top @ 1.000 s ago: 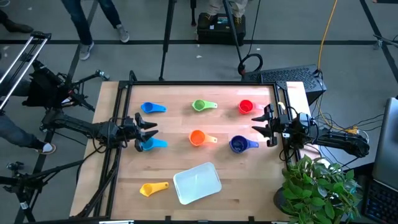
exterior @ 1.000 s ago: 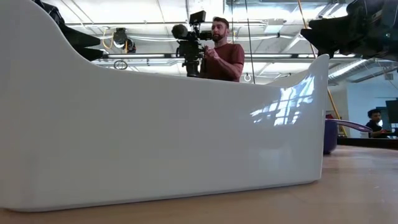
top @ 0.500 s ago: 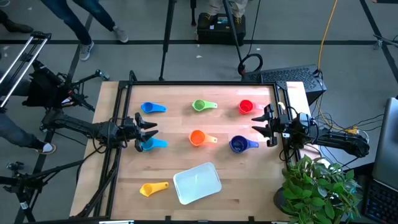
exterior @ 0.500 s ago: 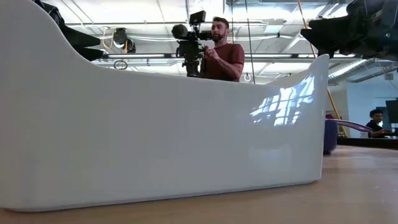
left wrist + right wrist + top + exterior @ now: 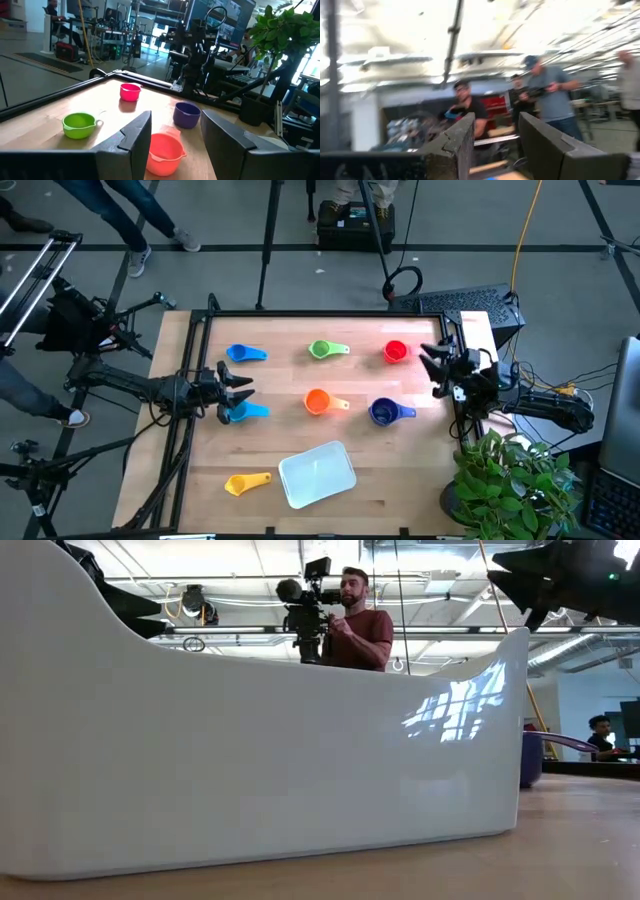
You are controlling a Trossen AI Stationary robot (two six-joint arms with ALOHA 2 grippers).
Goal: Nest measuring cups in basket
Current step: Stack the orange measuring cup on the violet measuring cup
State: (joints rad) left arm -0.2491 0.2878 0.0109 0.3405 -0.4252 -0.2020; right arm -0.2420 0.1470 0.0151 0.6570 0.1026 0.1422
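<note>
While no lettering reads, the basket (image 5: 318,474) holds no cups.

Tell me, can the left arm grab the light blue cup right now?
Probably yes. The left gripper is open and sits right by the light blue cup at the table's left side. Nothing lies between them, and the other cups are farther off.

Both arms well above the table, left hand (image 5: 232,390) and right hand (image 5: 434,363) open.

Seven measuring cups (image 5: 320,401) (one basket (image 5: 317,474)) — two arms.
</note>
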